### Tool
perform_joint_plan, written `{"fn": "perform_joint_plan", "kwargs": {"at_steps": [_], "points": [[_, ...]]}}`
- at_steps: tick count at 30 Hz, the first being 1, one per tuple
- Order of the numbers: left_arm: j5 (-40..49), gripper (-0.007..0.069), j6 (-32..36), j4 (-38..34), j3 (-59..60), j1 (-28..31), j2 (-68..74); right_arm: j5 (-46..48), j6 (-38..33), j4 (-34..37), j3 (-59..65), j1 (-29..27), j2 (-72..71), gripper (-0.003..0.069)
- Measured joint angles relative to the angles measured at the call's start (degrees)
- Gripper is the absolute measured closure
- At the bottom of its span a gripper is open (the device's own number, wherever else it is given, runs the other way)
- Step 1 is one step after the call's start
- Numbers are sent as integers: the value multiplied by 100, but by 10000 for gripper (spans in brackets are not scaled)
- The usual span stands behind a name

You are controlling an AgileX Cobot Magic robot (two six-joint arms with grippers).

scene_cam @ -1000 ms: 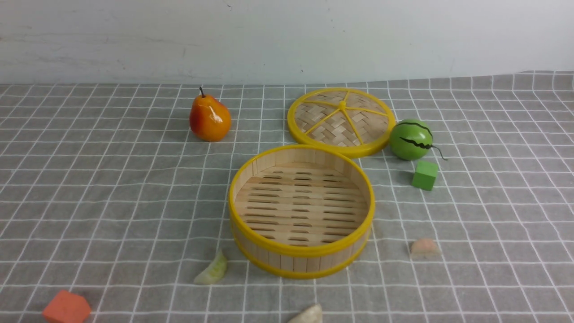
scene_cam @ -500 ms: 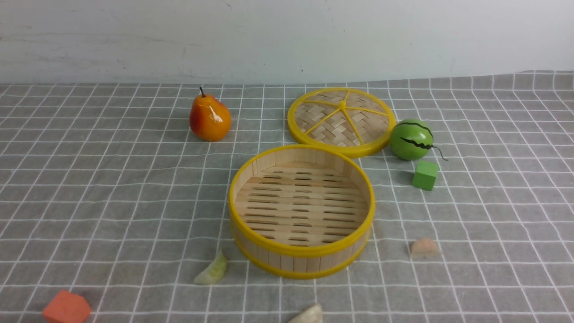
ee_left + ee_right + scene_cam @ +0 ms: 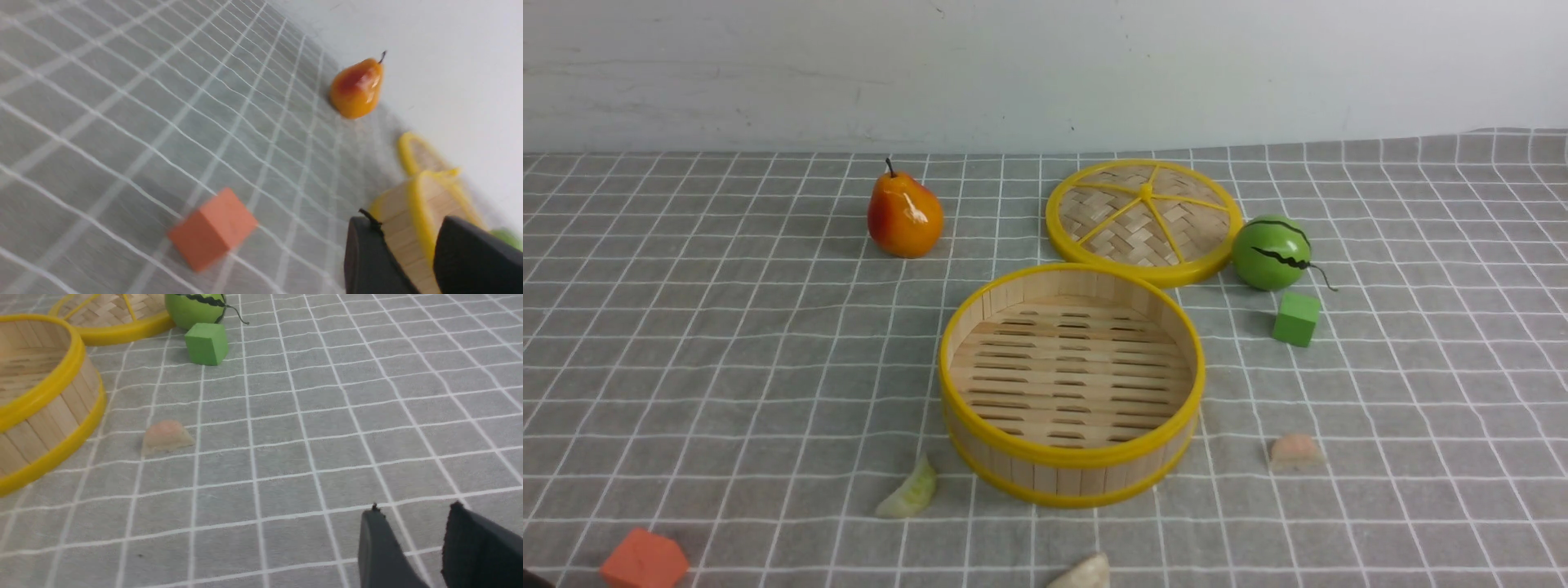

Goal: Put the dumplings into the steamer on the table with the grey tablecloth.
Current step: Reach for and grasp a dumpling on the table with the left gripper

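Observation:
The steamer (image 3: 1072, 469) stands empty at the middle of the grey gridded tablecloth (image 3: 727, 351). The pale green dumpling (image 3: 908, 492) lies at its front left. The creamy white dumpling (image 3: 1085, 573) lies at the front edge of the view. The pale pink dumpling (image 3: 1294, 451) lies to its right and shows in the right wrist view (image 3: 165, 435). Only a dark sliver of my left arm shows in the front view. My left gripper (image 3: 408, 228) is open and empty, with the steamer (image 3: 402, 232) beyond it. My right gripper (image 3: 412, 514) is open and empty above bare cloth, apart from the pink dumpling.
The flat woven lid (image 3: 1145, 220) lies behind the steamer. A pear (image 3: 904, 214) stands at the back left. A green melon (image 3: 1270, 253) and a green cube (image 3: 1296, 318) sit at the right. An orange block (image 3: 644, 560) lies at the front left, also in the left wrist view (image 3: 212, 228).
None in the front view; a dark sliver appears at its bottom left corner.

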Motion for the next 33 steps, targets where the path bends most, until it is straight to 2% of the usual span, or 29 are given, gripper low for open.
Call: {"fn": "perform_joint_plan", "kwargs": {"at_steps": [3, 4, 5, 6, 7, 9, 13, 17, 18, 21, 23, 27, 29, 30, 32, 33], "points": [[-98, 386, -1205, -1561, 0, 0, 0, 77, 685, 1790, 0, 0, 0, 419], [-104, 386, -1366, -1799, 0, 0, 0, 97, 817, 2339, 7, 0, 0, 419], [-104, 386, -1366, -1799, 0, 0, 0, 105, 860, 2339, 14, 0, 0, 419], [-104, 386, -1567, -2152, 0, 0, 0, 131, 1179, 3220, 36, 0, 0, 419], [-96, 386, -1623, -2284, 0, 0, 0, 131, 1295, 3669, 44, 0, 0, 419], [-64, 386, -1659, -2372, 0, 0, 0, 79, 1342, 4032, 44, 0, 0, 419], [157, 386, -1643, -2499, -5, 0, 0, -247, 1221, 4232, 44, 0, 0, 419], [458, 386, -960, -2505, -265, 0, 0, -649, 904, 4233, 44, 0, 0, 419], [568, 388, -145, -2505, -614, 0, 0, -778, 622, 4239, 26, 0, 0, 419], [909, 412, 1033, -2474, -1307, 0, 50, -665, -76, 4240, -227, 0, 9, 423], [1315, 459, 1617, -2318, -1768, 0, 388, -434, -658, 4232, -612, 0, 173, 454], [2560, 621, 2243, -1439, -3042, 0, 1910, 318, -1994, 3967, -1754, 0, 1448, 627], [3310, 638, 2366, -757, -3834, 0, 2875, 1071, -2823, 3651, -2670, 0, 2499, 676], [3366, 638, 2372, -698, -3959, -7, 2948, 1145, -2880, 3623, -2749, 0, 2589, 678], [3980, 638, 2397, 9, -4581, -168, 3764, 2076, -3334, 3307, -3655, 51, 3586, 678], [3980, 638, 2397, 9, -4632, -193, 3827, 2150, -3351, 3279, -3655, 65, 3662, 678]]}}
